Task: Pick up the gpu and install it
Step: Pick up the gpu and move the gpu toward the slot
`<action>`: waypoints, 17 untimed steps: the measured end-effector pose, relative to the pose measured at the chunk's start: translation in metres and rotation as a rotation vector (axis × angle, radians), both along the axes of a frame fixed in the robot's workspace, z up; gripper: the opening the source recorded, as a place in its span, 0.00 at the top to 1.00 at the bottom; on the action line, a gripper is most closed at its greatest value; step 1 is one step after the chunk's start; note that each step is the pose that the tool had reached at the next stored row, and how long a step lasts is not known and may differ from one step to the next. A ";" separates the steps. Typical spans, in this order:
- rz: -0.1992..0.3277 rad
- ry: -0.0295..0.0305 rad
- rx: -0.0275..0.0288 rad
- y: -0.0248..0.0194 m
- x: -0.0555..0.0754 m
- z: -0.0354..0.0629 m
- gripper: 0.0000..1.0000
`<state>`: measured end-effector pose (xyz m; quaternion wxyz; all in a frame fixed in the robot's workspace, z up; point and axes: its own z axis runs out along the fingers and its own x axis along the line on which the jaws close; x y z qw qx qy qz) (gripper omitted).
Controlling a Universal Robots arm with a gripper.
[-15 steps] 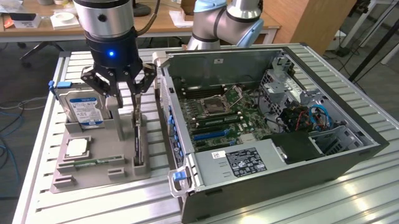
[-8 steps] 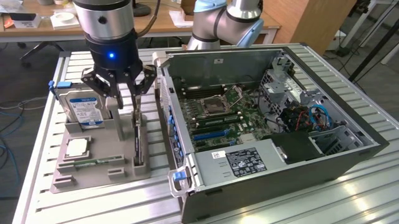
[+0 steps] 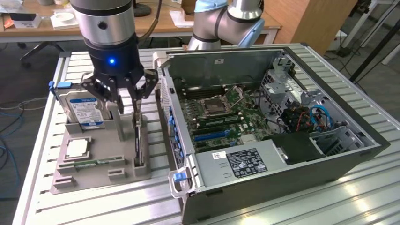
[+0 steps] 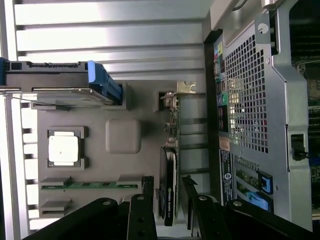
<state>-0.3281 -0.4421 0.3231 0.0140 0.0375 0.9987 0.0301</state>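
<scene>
Black and thin, the flat rectangular circuit card with a silvery end, the gpu [image 3: 138, 140], is seen standing on edge in a slot of the grey moulded parts tray [image 3: 100, 176], beside the open dark desktop computer case [image 3: 281, 154]. The arm's black gripper [image 4: 167, 182] is poised over it, jaws apart, one finger on each side with gaps visible. A sound grasp would call for the card to be centred, closed on squarely, and kept from tilting. The neighbouring blue-labelled silver hard drive [image 3: 84, 110] should be avoided.
</scene>
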 end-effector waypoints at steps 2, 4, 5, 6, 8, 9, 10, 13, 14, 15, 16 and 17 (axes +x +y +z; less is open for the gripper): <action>0.000 0.0000 0.0027 -0.0026 0.000 0.0000 0.64; 0.000 0.0000 0.0055 -0.0049 0.000 0.0000 0.64; 0.000 0.0001 0.0067 -0.0061 0.000 0.0000 0.64; 0.000 0.0000 0.0082 -0.0074 0.000 0.0000 0.64; 0.000 0.0001 0.0117 -0.0102 0.000 0.0000 0.64; 0.000 0.0000 0.0126 -0.0109 0.000 0.0000 0.64; 0.000 0.0000 0.0126 -0.0109 0.000 0.0000 0.64; 0.000 0.0000 0.0126 -0.0109 0.000 0.0000 0.64; 0.000 0.0000 0.0127 -0.0110 0.000 0.0000 0.64; 0.000 -0.0001 0.0127 -0.0110 0.000 -0.0004 0.64; 0.000 -0.0001 0.0127 -0.0110 0.000 -0.0011 0.64; 0.000 0.0000 0.0127 -0.0110 0.000 -0.0020 0.64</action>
